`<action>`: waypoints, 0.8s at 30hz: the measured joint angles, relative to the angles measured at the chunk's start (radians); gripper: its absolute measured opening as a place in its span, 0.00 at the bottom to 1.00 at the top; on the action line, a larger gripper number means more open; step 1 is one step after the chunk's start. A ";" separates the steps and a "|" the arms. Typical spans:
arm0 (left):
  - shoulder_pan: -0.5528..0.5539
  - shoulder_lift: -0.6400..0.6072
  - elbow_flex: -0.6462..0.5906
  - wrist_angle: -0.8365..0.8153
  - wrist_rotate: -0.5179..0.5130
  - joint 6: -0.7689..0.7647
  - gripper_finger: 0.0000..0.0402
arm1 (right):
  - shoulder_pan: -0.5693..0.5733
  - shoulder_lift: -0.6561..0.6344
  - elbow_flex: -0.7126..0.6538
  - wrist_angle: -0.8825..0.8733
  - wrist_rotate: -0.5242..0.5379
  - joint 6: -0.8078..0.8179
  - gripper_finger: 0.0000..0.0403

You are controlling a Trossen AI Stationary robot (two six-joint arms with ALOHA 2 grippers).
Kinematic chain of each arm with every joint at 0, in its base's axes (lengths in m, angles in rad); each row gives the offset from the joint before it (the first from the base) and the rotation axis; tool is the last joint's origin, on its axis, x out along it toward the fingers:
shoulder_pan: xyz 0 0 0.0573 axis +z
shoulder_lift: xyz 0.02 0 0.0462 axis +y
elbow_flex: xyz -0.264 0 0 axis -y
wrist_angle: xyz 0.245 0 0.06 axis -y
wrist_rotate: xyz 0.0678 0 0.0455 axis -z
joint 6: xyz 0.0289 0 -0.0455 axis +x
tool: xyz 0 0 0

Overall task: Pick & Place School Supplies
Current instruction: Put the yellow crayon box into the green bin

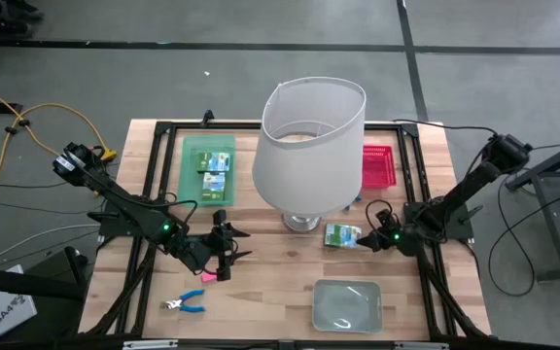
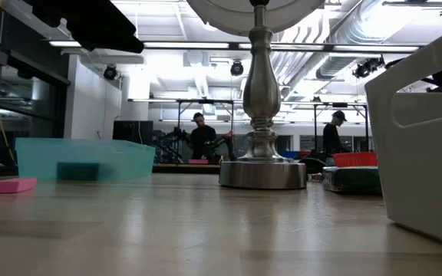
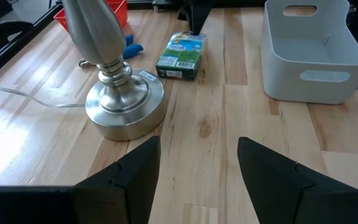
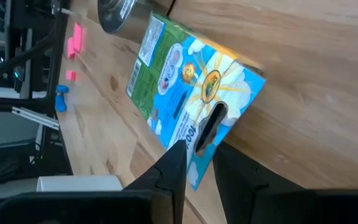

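Note:
A small green-yellow printed box [image 1: 341, 234] lies on the wood just right of the lamp base [image 1: 301, 222]; it also shows in the left wrist view [image 3: 181, 55]. My right gripper [image 1: 365, 236] is still part open at the box's right end. My left gripper [image 1: 229, 243] is open and empty, well above the table left of the lamp base. Blue-handled pliers [image 1: 184, 303] and a pink eraser [image 1: 207, 276] lie on the table near the front left. Two more printed boxes [image 1: 216, 171] lie in the green tray [image 1: 191, 154]. My right gripper is at the box's right end [image 4: 194, 152] with its two fingers, which slant down from the table's right side to the box. The box's underside seems to rest on the table; the fingers hide the exact place of contact.
A big white lampshade [image 1: 309, 141] on a metal lamp stands mid-table. A red tray [image 1: 378, 165] is at the back right, a grey bin [image 1: 348, 303] at the front right. Bare wood lies between my left gripper and the lamp base. People stand in the room beyond.

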 joint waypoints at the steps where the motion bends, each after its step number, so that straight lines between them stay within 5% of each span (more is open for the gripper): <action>1: 0.000 0.000 0.000 0.000 0.000 0.000 0.51 | -0.007 0.000 0.000 0.004 -0.009 -0.002 0.17; 24: 0.000 0.000 0.000 0.000 -0.002 0.000 0.51 | -0.018 -0.001 0.001 0.030 -0.053 0.000 0.14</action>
